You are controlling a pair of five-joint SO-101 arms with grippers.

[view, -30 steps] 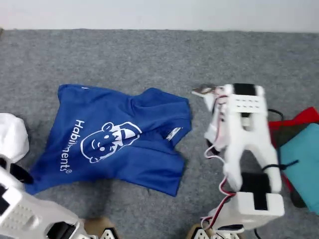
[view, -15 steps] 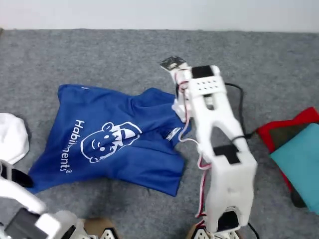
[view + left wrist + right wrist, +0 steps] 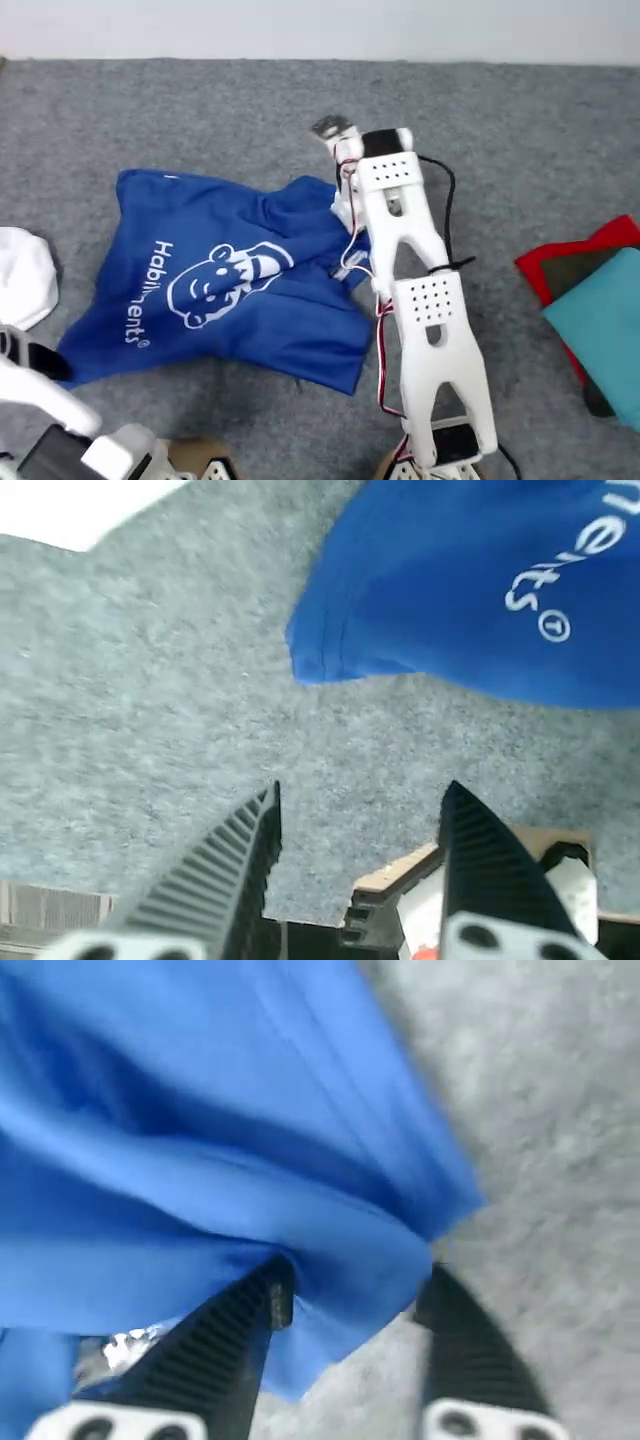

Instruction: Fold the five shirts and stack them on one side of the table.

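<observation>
High view: the blue shirt (image 3: 230, 285) lies spread and rumpled on the grey table (image 3: 200, 110), not folded. A white shirt (image 3: 22, 275) sits past its hem end. A red and teal pile (image 3: 595, 305) lies well apart past its collar end; it looks folded. By my reckoning, two of the five shirts are left. The right arm (image 3: 425, 320) now stretches over the collar edge; a second ago it was folded back clear of the shirt, and the print has tilted since. Left wrist view: left gripper (image 3: 362, 795), jaws apart, over bare table near the shirt's hem corner. Right wrist view: right gripper (image 3: 355, 1290), jaws apart astride a fold of blue cloth, not pinched.
</observation>
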